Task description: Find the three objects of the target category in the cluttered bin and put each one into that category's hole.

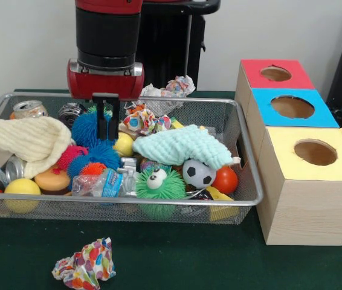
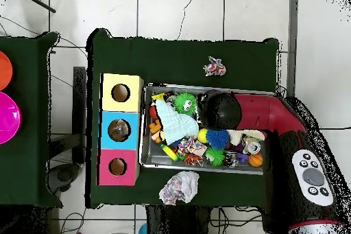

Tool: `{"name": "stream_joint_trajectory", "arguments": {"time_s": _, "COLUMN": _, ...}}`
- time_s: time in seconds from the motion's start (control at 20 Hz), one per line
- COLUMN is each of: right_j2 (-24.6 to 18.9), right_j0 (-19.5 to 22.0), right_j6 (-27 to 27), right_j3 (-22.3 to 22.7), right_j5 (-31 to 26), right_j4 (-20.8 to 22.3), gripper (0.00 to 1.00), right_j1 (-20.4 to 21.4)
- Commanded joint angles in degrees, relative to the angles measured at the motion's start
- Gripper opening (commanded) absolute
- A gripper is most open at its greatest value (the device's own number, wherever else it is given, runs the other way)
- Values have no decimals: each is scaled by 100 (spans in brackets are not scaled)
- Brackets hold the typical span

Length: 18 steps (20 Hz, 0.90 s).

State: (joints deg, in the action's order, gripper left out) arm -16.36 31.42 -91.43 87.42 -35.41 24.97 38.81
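Arm low over the wire basket, searching for bottles.

The gripper (image 1: 105, 115) hangs over the basket (image 1: 246, 145) with its fingers close together and nothing between them, just above a blue spiky ball (image 1: 91, 128). One crushed bottle (image 1: 98, 183) lies against the near wall, on top of the toys, so it probably needs no digging out. The red box's hole (image 1: 275, 74) stands empty to the side.

You see the arm (image 1: 107, 36) as a black cylindrical segment between red collars. Its lower red housing carries the black gripper (image 1: 107, 118). From overhead, the arm's red-and-black link bears a grey oval button panel (image 2: 312, 173).
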Motion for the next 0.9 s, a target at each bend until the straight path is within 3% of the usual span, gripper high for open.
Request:
{"name": "stream_joint_trajectory", "arguments": {"time_s": 0.05, "right_j2": -447, "right_j0": 89, "right_j6": 529, "right_j3": 199, "right_j5": -786, "right_j4": -176, "gripper": 0, "right_j1": 117}}
{"name": "stream_joint_trajectory", "arguments": {"time_s": 0.2, "right_j2": -433, "right_j0": 87, "right_j6": 440, "right_j3": 176, "right_j5": -753, "right_j4": -181, "gripper": 0, "right_j1": 82}}
{"name": "stream_joint_trajectory", "arguments": {"time_s": 0.6, "right_j2": -272, "right_j0": 58, "right_j6": 105, "right_j3": 220, "right_j5": 125, "right_j4": 164, "gripper": 0, "right_j1": -449}}
{"name": "stream_joint_trajectory", "arguments": {"time_s": 0.9, "right_j2": -234, "right_j0": 68, "right_j6": 85, "right_j3": 193, "right_j5": 452, "right_j4": 346, "gripper": 0, "right_j1": -688}}
